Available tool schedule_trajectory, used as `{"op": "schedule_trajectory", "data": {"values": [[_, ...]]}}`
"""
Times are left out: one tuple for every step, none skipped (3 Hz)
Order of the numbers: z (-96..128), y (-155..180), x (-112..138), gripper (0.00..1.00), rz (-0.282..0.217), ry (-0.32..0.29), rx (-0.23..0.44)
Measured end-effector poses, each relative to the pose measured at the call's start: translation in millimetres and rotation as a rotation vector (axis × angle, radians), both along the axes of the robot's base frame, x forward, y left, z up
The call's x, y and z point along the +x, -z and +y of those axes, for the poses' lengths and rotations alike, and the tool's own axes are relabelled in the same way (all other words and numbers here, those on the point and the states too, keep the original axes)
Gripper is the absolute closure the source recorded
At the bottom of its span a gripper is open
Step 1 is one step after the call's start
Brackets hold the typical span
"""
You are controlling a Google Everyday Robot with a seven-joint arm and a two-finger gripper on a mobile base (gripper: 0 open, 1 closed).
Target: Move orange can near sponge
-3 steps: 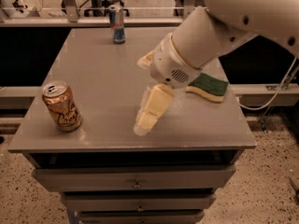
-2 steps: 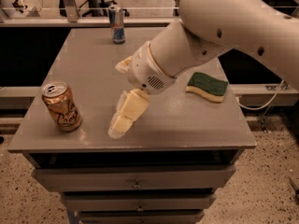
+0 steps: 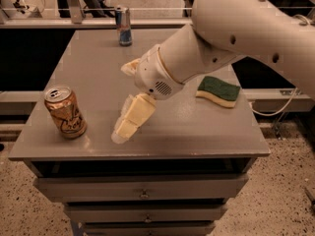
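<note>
The cream two-finger gripper point(image 3: 127, 106) hangs over the front middle of the grey tabletop point(image 3: 98, 63), jaws spread, holding nothing. The orange-tan drink can point(image 3: 65, 112) stands upright near the front-left corner. The green-topped yellow sponge point(image 3: 218, 91) lies by the right edge.

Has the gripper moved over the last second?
Yes. The gripper has shifted left over the table, away from the sponge and toward the orange can, which stands where it did.

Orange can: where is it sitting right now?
In the camera view, the orange can stands upright at the picture's left, near the table's front edge; the gripper hangs just right of it, the sponge far across.
</note>
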State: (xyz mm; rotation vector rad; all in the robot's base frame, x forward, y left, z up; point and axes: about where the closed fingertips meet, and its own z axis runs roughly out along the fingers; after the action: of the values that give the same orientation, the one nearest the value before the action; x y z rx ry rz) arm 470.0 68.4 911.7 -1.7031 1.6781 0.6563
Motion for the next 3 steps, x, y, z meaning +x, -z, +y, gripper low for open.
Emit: {"op": "schedule_trajectory", "data": {"values": [[31.7, 11.8, 14.9, 0.00, -0.018, -0.023, 0.112], [68.6, 22.6, 25.0, 0.00, -0.022, -0.048, 0.221], [103.6, 29.4, 28.3, 0.00, 0.004, -0.063, 0.314]]}}
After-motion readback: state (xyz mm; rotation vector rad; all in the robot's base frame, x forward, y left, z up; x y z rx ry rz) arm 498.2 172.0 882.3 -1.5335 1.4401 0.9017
